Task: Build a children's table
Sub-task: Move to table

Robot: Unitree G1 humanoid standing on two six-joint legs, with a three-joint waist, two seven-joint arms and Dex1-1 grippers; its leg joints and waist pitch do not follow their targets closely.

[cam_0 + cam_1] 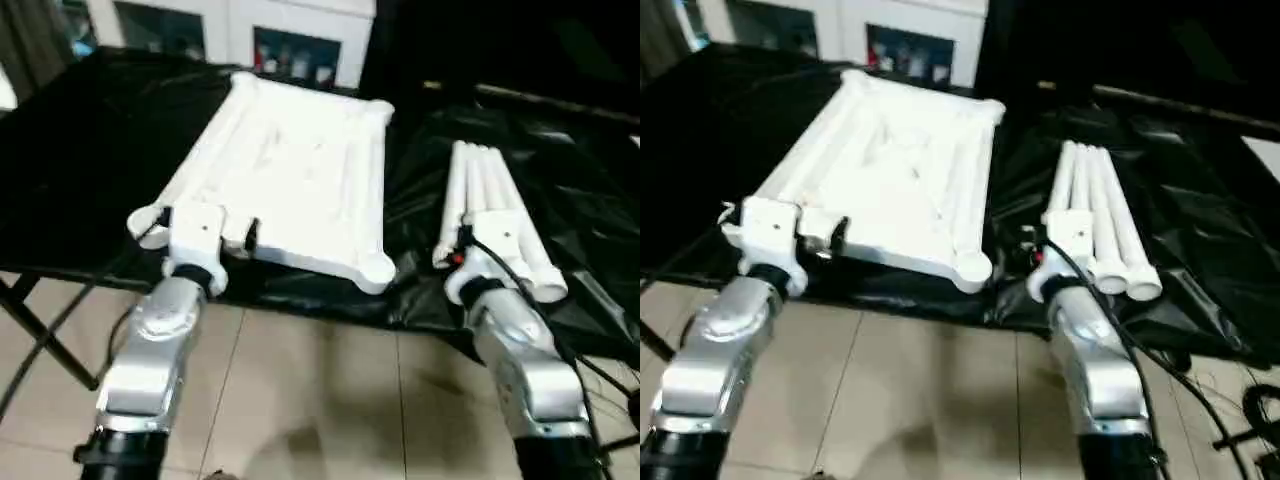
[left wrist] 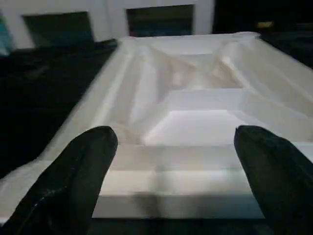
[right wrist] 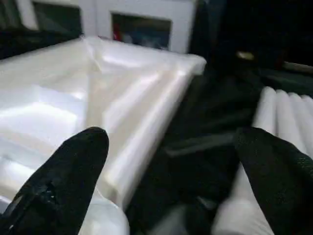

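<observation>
**Both arms reach out to start on the table parts**

The white table top lies upside down on the black cloth that covers the table. Its ribs face up and its round corner holes show. The four white legs lie side by side in a neat row to the right of the top, close to it but not touching.

I think the step now is to pick up one leg and push it into a corner hole. To do this well, the right tool should take just one leg from the row, close to its thick end, and hold it firmly so it does not roll. The left tool could hold the near edge of the top so it does not slide on the shiny cloth. The leg should go in straight, not tilted.

Both silver arms stretch forward and low. The left tool is wide open, its two black fingers sit either side of the near edge of the top, holding nothing. The right tool is wide open too, pointing between the top and the legs, holding nothing.
</observation>
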